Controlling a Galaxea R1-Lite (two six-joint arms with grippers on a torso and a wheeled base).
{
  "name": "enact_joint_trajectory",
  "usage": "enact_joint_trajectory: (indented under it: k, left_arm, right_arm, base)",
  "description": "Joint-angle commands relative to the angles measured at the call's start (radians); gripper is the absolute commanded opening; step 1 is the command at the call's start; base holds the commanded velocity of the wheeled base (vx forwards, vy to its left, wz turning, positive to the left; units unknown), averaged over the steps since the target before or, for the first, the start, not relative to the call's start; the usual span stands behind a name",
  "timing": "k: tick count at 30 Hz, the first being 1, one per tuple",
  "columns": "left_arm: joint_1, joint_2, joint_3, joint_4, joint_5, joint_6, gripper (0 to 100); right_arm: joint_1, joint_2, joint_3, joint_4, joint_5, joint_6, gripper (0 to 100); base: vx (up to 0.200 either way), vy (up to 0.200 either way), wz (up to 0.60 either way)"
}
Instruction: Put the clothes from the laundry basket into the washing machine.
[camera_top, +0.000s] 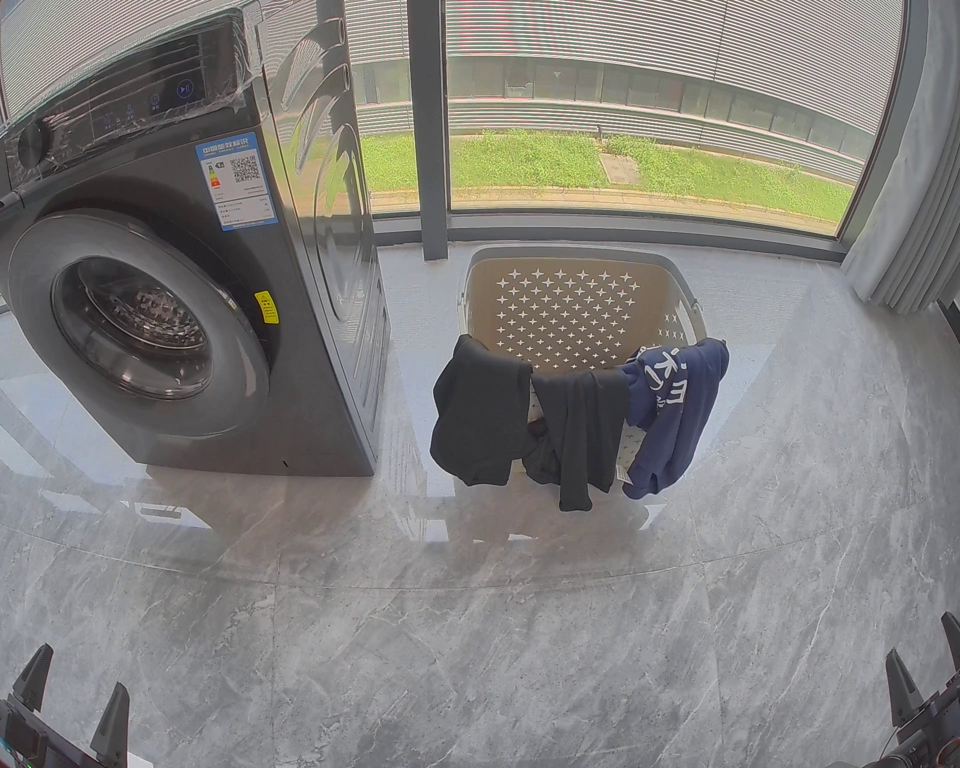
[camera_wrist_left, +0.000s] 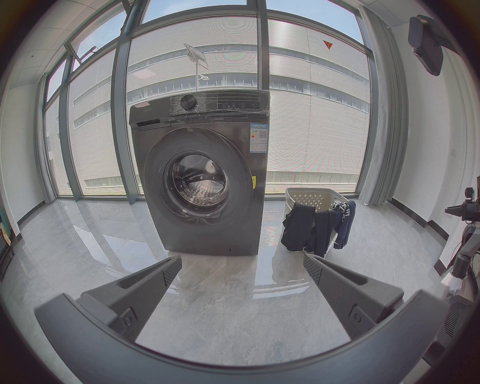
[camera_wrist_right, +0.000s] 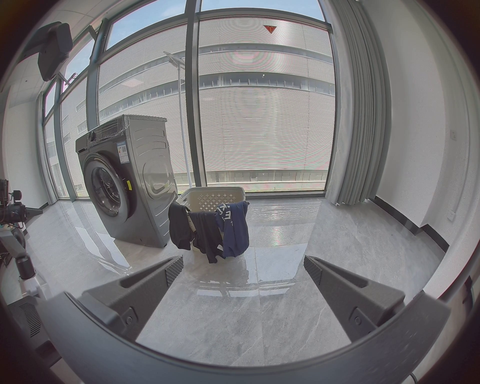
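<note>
Left gripper low at 7 o'clock in head view, fingers spread, holding nothing. Washing machine at 10 o'clock: left wrist view sees its door head-on, right wrist view adds the side panel. Laundry basket near centre. Black garments and navy garment drape over its near rim, long axis hanging down. Right gripper at 5 o'clock, also spread and empty.
</note>
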Motion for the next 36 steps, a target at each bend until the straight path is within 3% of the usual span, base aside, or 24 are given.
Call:
enact_joint_trajectory:
  k: [1, 10, 30, 36]
  left_arm:
    - [0.000, -0.013, 0.018, 0.000, -0.001, 0.001, 100]
    - [0.000, -0.013, 0.018, 0.000, -0.001, 0.000, 100]
    - [0.000, -0.013, 0.018, 0.000, 0.000, -0.002, 100]
    - [0.000, -0.013, 0.018, 0.000, 0.000, 0.000, 100]
  right_arm:
    - [0.000, -0.016, 0.017, 0.000, 0.003, 0.000, 100]
    - [0.000, -0.016, 0.017, 0.000, 0.006, -0.002, 100]
    - [-0.001, -0.016, 0.017, 0.000, 0.004, 0.000, 100]
    - [-0.001, -0.016, 0.017, 0.000, 0.004, 0.000, 100]
  base:
    - [0.000, 0.000, 0.00]
    - [0.000, 0.000, -0.40]
    - [0.200, 0.000, 0.00]
    - [0.000, 0.000, 0.00]
